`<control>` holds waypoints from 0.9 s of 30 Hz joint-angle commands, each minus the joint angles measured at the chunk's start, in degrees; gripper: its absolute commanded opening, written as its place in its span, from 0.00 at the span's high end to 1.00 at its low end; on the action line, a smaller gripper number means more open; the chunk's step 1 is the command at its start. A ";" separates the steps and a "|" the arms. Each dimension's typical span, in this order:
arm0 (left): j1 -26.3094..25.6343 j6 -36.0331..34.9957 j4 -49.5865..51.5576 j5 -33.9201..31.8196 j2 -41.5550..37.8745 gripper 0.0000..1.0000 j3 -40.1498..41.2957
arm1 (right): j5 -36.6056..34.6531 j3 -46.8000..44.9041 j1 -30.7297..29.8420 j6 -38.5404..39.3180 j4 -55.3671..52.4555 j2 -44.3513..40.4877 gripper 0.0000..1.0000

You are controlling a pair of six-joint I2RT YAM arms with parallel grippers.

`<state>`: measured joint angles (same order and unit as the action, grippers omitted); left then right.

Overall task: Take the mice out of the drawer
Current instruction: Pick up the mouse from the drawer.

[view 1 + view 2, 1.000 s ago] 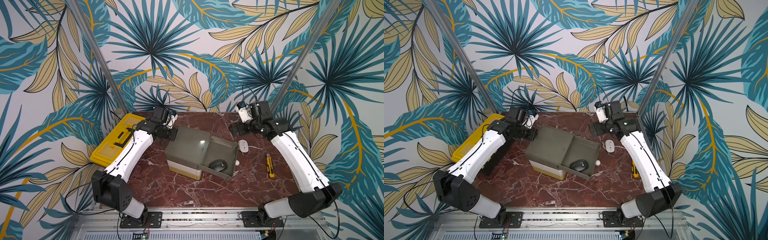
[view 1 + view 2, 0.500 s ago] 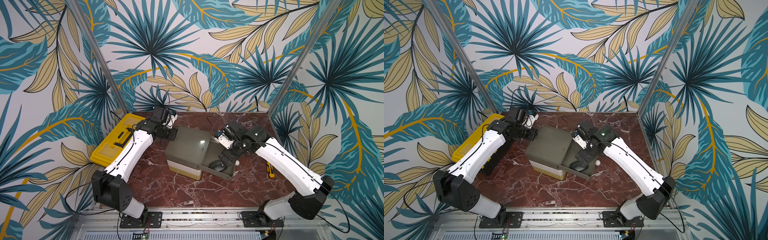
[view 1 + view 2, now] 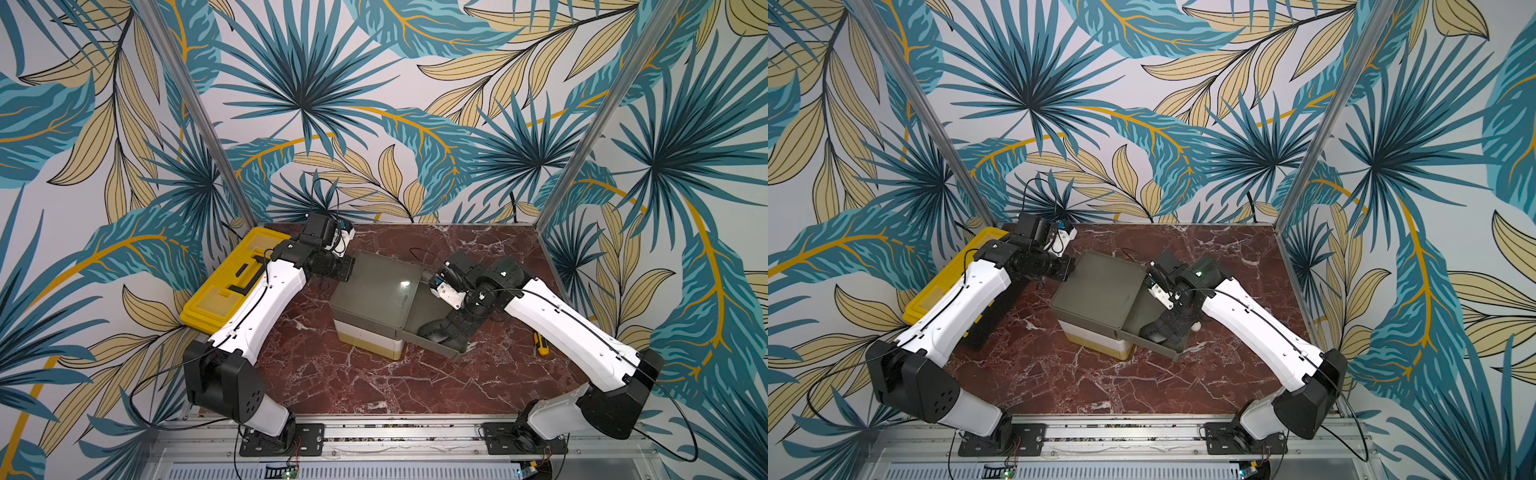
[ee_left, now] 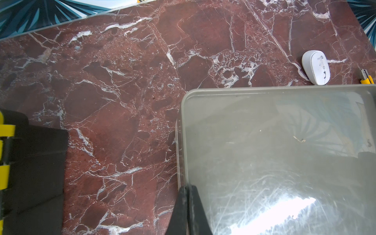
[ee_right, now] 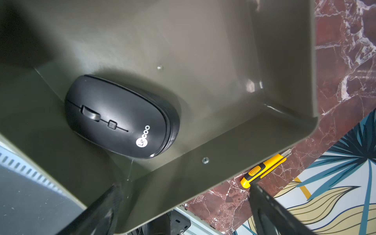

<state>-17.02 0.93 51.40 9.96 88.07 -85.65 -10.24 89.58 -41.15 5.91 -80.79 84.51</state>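
Black mouse (image 5: 122,117): lying flat inside open drawer (image 5: 284,61). White mouse (image 4: 316,70): on desk (image 4: 122,101), outside drawer. Right tool (image 5: 185,188): jaws apart, above drawer. Left tool (image 4: 188,189): jaws together, at top edge of drawer unit (image 4: 284,142).

There are two mice (image 5: 122,116) (image 4: 316,67), one knife (image 5: 262,171), one toolbox (image 3: 232,286).

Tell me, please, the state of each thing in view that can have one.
Olive-green plastic drawer: pulled open.
Black oval computer mouse: lying inside the drawer, ungripped.
White oval computer mouse: outside the drawer, buttons up.
Left gripper: shut, empty.
Right gripper: open, empty.
Yellow plastic toolbox: lid closed.
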 commanded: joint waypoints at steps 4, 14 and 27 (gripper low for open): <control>0.31 -1.37 7.60 0.81 2.81 1.00 2.94 | 1.38 -1.74 -1.13 1.43 0.94 1.23 0.01; 0.32 -1.56 7.78 0.53 2.65 1.00 3.01 | 5.07 -1.78 -1.93 3.86 3.99 3.73 0.01; 0.31 -1.63 7.91 0.30 2.19 1.00 3.25 | 2.18 -1.46 -1.52 5.34 8.45 6.46 0.03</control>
<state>-16.97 0.91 51.40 10.07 88.07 -85.65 -6.42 88.75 -42.78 10.59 -73.76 90.54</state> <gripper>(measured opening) 0.052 0.976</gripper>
